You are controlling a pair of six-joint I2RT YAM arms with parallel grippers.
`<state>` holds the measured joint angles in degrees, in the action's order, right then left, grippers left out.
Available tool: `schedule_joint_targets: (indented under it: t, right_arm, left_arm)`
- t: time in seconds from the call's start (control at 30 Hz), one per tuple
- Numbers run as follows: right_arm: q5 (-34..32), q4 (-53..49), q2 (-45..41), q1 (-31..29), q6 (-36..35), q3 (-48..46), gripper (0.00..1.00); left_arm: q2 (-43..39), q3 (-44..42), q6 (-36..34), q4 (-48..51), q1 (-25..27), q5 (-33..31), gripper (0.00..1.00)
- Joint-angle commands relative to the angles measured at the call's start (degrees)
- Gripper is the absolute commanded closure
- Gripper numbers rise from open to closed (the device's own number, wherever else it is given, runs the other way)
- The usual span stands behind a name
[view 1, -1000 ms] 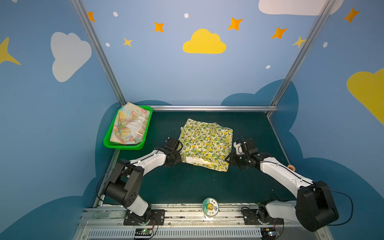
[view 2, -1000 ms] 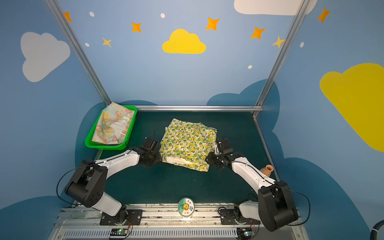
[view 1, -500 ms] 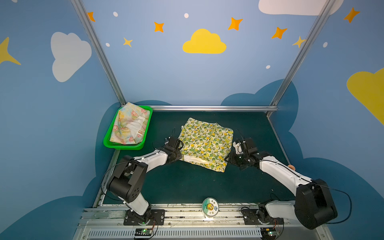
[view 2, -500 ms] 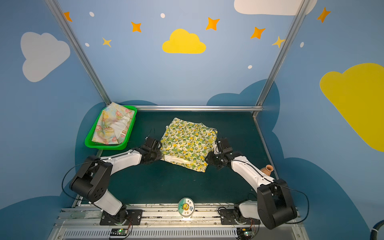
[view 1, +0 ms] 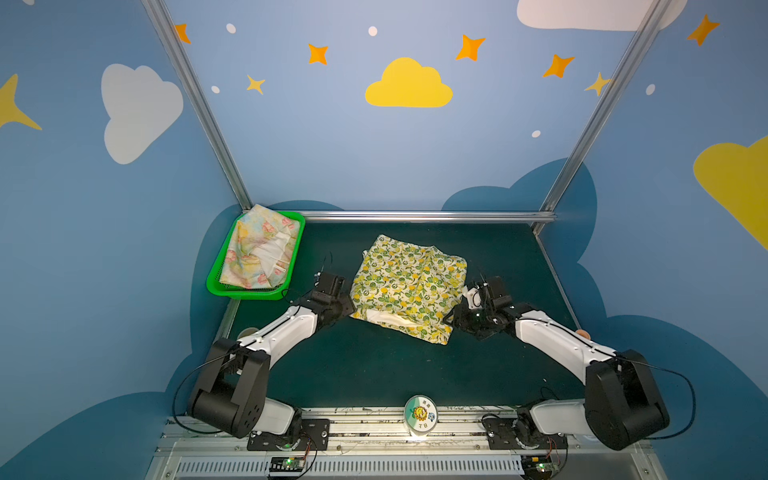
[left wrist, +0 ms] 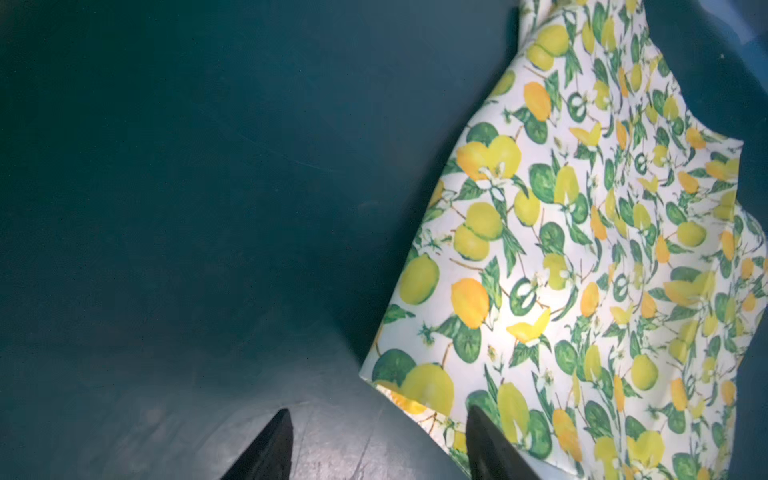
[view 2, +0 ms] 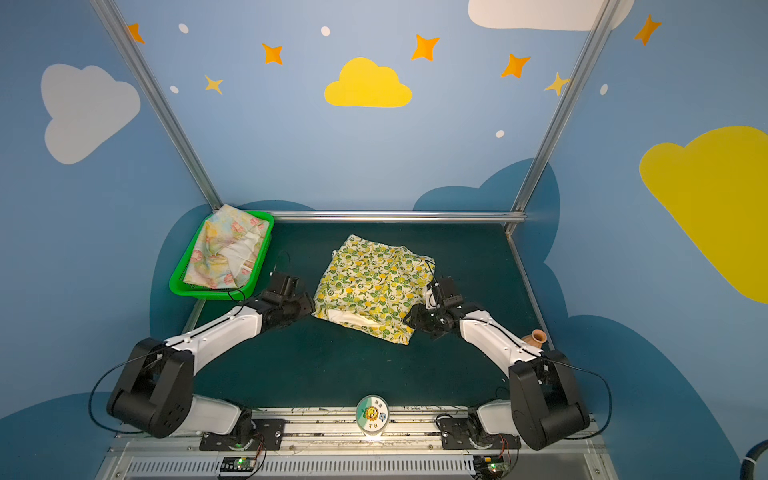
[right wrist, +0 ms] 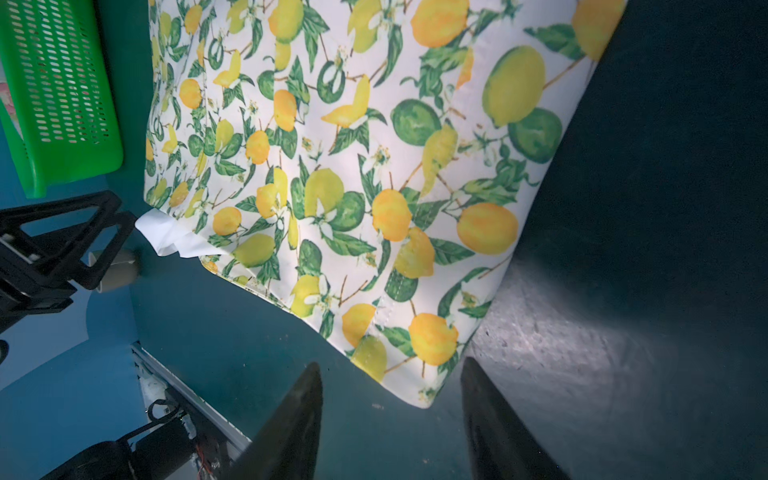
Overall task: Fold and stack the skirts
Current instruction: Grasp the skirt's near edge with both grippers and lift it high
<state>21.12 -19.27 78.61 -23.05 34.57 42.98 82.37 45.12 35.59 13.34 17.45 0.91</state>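
Cream cloth printed with lemons, the lemon skirt [view 1: 409,286] lies part-folded mid-mat [view 1: 374,374], well apart from the floral skirt [view 1: 259,253], which is bundled in the basket [view 1: 249,293] at the far left corner. Its near edge runs crosswise between the arms, slanting frontward to the right, with white lining showing beneath. The left gripper [left wrist: 380,444] sits at the near left corner and the right gripper [right wrist: 392,399] at the near right. Both have their jaws spread and pinch nothing, with a corner of cloth lying between each pair. Neither arm is nearer. The coming move likely means closing on both corners together and carrying that edge toward the far hem.
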Motion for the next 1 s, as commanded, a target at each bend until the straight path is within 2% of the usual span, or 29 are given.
schedule_joint_targets:
  t: [0.0,0.2,0.43,0.5,0.57,0.67,0.7,0.77,0.8,0.97]
  right_arm:
    - [3.04,1.8,1.94,-0.02,1.7,-1.36,0.46]
    - [4.87,2.4,4.99,-0.13,1.99,-0.8,0.46]
    - [5.15,5.44,6.76,-0.11,3.44,-1.89,0.46]
    - [5.02,6.11,7.41,-0.14,3.8,-2.11,0.47]
    - [5.06,6.57,8.19,-0.15,3.97,-2.11,0.49]
    - [5.64,7.96,9.57,-0.13,4.37,-2.05,0.6]
    - [5.98,8.15,10.08,-0.11,4.4,-1.95,0.7]
    - [6.53,7.83,10.6,-0.02,4.35,-1.44,0.99]
    - [6.73,7.37,10.4,0.02,4.22,-1.07,1.0]
    - [7.33,0.81,5.6,1.43,1.69,3.28,1.0]
  left_arm:
    - [2.24,1.19,1.35,3.19,-1.94,4.61,0.31]
    - [11.53,5.61,2.84,0.45,-2.69,8.37,0.32]
    - [15.55,6.76,3.25,-4.06,-2.76,8.71,0.34]
    - [16.15,6.83,3.09,-4.53,-2.87,8.21,0.38]
    - [16.5,6.78,2.77,-5.07,-2.86,7.59,0.47]
    - [16.62,6.39,3.14,-6.28,-2.95,6.92,0.67]
    - [16.52,6.22,3.21,-6.77,-2.95,7.0,0.75]
    - [16.03,5.96,3.35,-7.36,-2.96,6.85,0.91]
    - [15.47,5.91,3.31,-7.39,-2.97,6.49,0.96]
    - [10.69,7.3,2.82,-4.44,-3.43,5.6,0.96]
